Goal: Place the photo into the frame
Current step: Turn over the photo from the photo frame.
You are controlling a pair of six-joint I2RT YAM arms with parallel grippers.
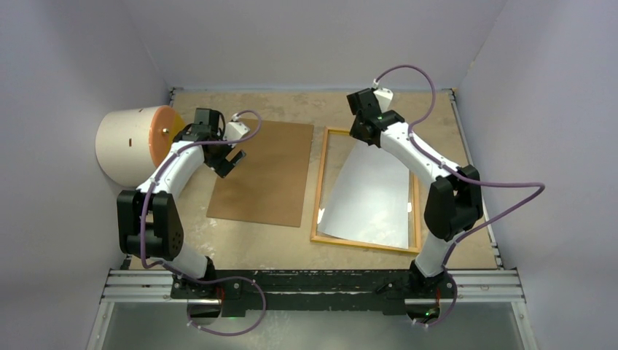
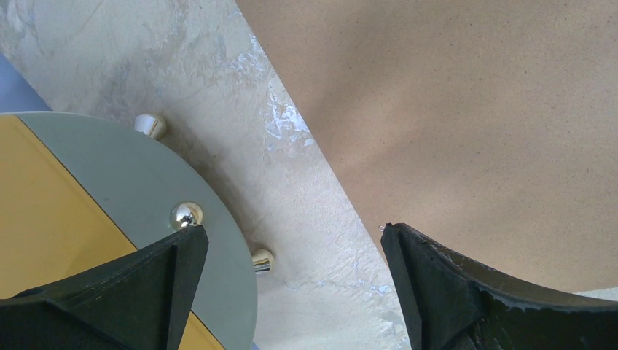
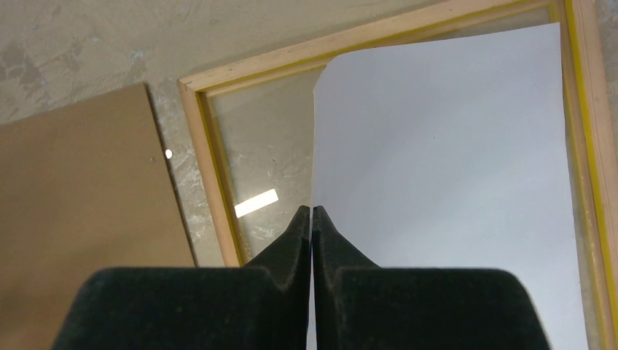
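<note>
The frame (image 1: 319,191) lay flat on the counter (image 1: 240,248) in front of the right arm, with its light wood side up. The photo (image 1: 375,193) sat inside it, showing only a plain white side. It was skewed, so a wedge of clear pane showed along its left edge. In the right wrist view, one far corner of the photo reached right up against the frame's rail. The right pincer (image 3: 312,211) was clenched tight over the far end of the frame, its tips meeting at the photo's left edge. Whether it pinched the sheet, I couldn't tell. On the other side, the left pincer (image 1: 232,162) was released, its jaws spread wide and grasping nothing. It hung above the left edge of the brown board (image 1: 262,175), which lay just left of the frame. A cream drum with an orange face (image 1: 131,146) sat at the far left.
</note>
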